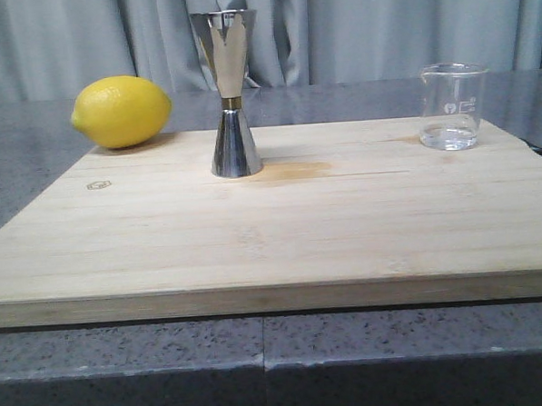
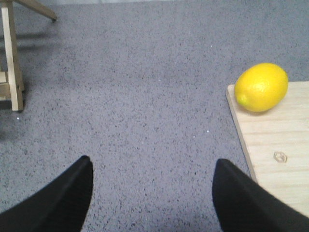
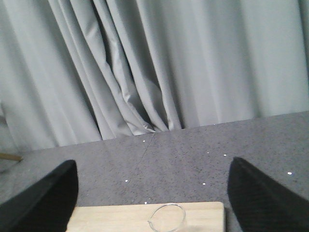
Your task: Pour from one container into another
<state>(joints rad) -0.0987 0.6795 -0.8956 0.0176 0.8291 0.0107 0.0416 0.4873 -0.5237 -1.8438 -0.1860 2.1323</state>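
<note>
The beaker [image 1: 451,105] bears white markings — too faint to read, perhaps a logo; left gripper [image 2: 152,193] and right gripper [image 3: 152,198] both gape wide, fingertips cut off.

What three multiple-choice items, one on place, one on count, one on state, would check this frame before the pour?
1. Where does the lemon lie?
A. at the cutting board's far left corner
B. beside the glass beaker
C. in front of the jigger

2. How many things stand or lie on the board?
A. two
B. three
C. four

3. How is the steel jigger standing?
A. tipped over
B. held by a gripper
C. upright, untouched

Key: 1 A, front view shows it there, far from the glass beaker. 2 B, lemon, jigger, beaker. 3 C, left gripper and right gripper are both open and hold nothing.
</note>
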